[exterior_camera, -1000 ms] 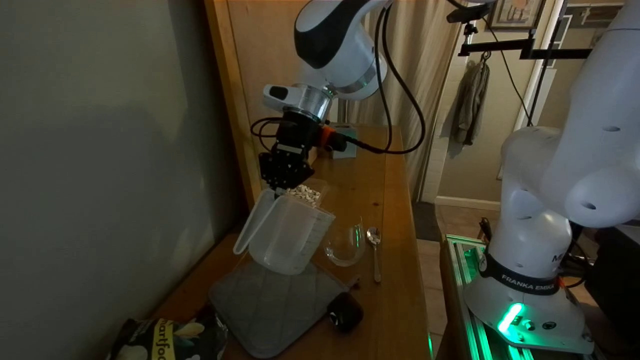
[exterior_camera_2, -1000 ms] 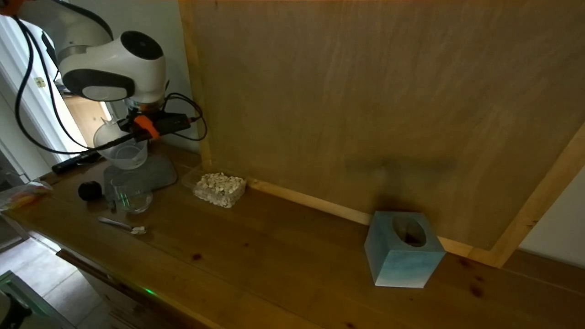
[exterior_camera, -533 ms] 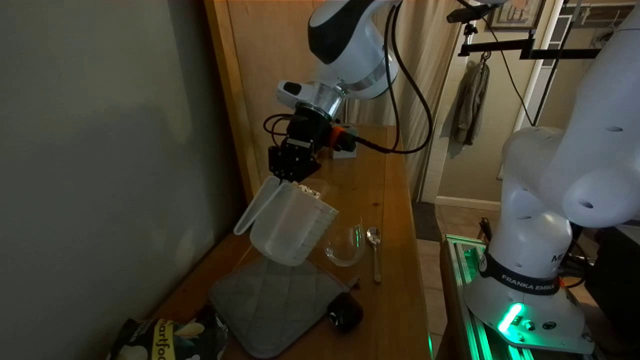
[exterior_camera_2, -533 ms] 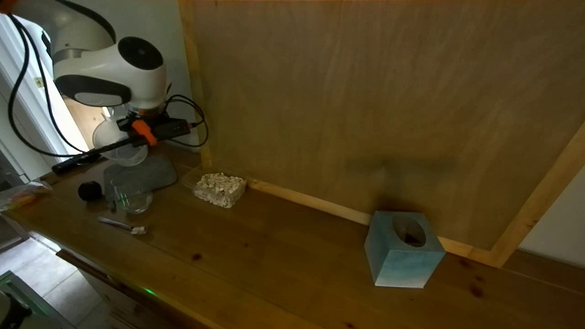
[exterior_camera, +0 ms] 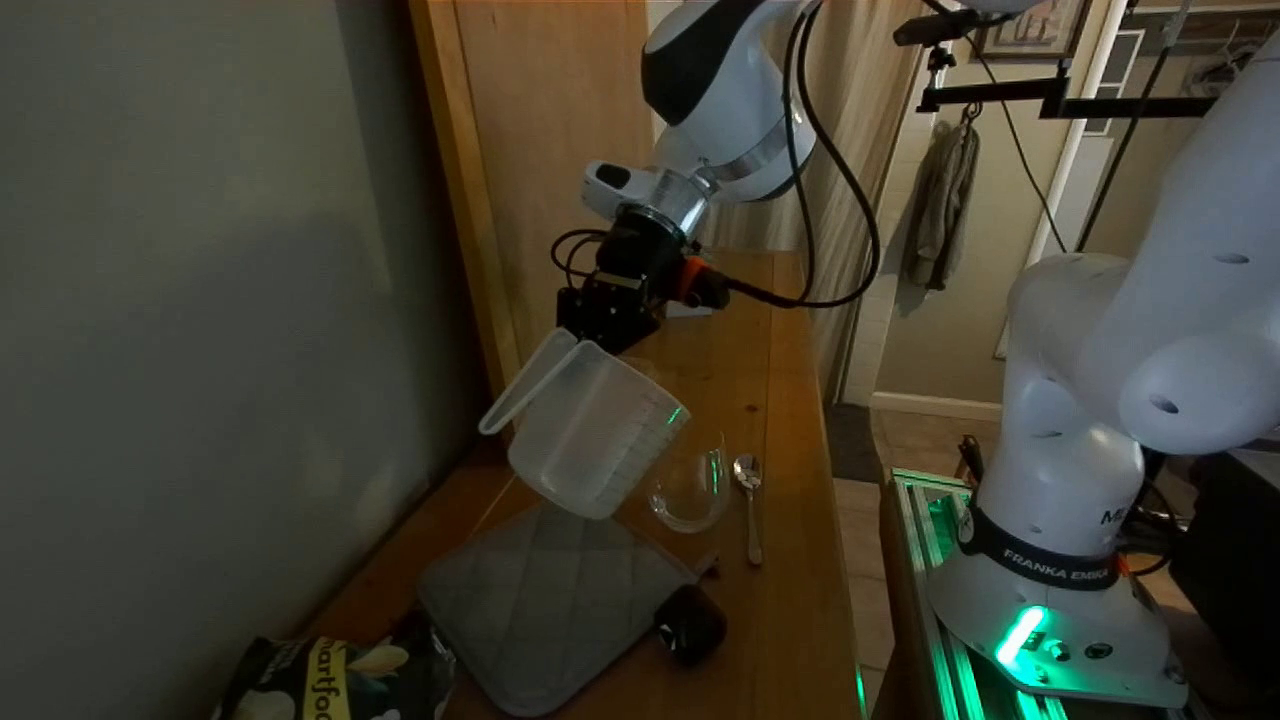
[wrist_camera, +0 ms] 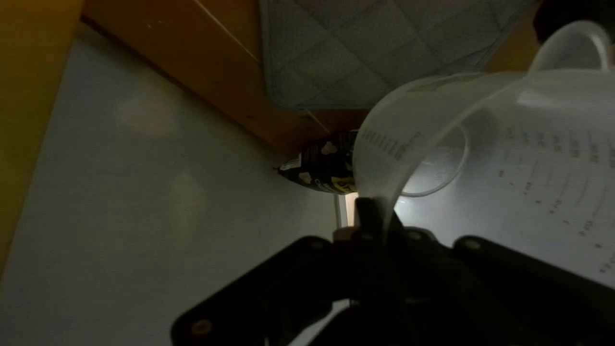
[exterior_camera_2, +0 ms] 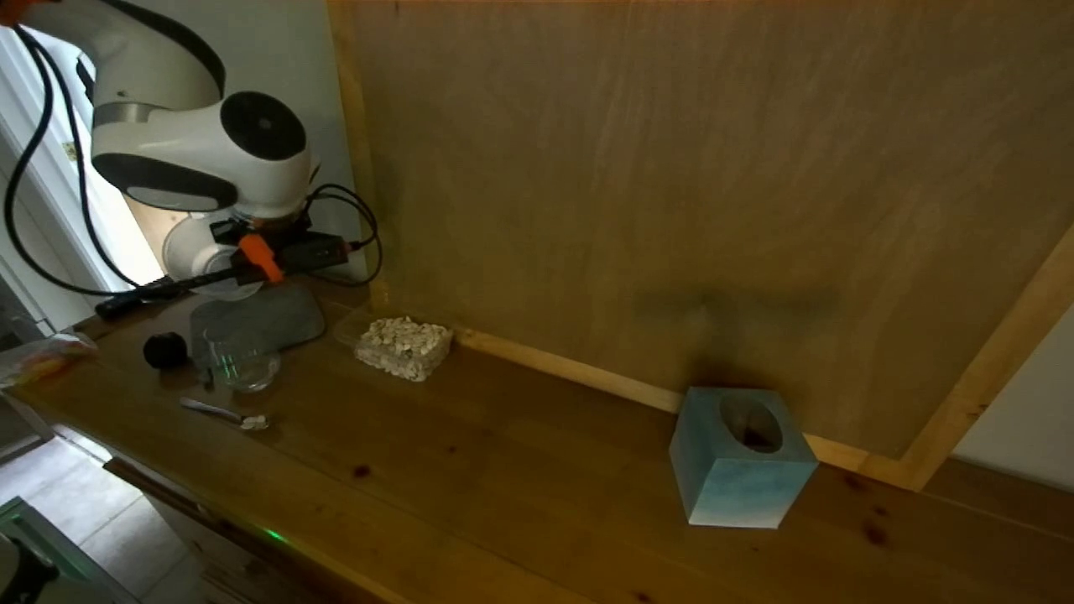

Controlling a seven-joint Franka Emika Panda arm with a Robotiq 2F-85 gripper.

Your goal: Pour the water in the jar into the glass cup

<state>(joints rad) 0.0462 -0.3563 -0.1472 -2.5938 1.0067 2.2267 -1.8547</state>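
the gripper [wrist_camera: 383, 218] pinches the jar [exterior_camera: 595, 430] by its rim, jaws closed, holding it tilted above the wooden table [exterior_camera: 800, 610]. the glass cup [exterior_camera: 690, 492] stands there, just beside the spoon [exterior_camera: 749, 484].

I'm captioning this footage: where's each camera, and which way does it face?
An exterior view: raised, facing along the counter; arm and base show.
An exterior view: raised, facing the wooden panel and blue box; arm shows at left.
Wrist view: on the wrist, facing the jar; end effector shows.
Both exterior views share the jar and glass cup.
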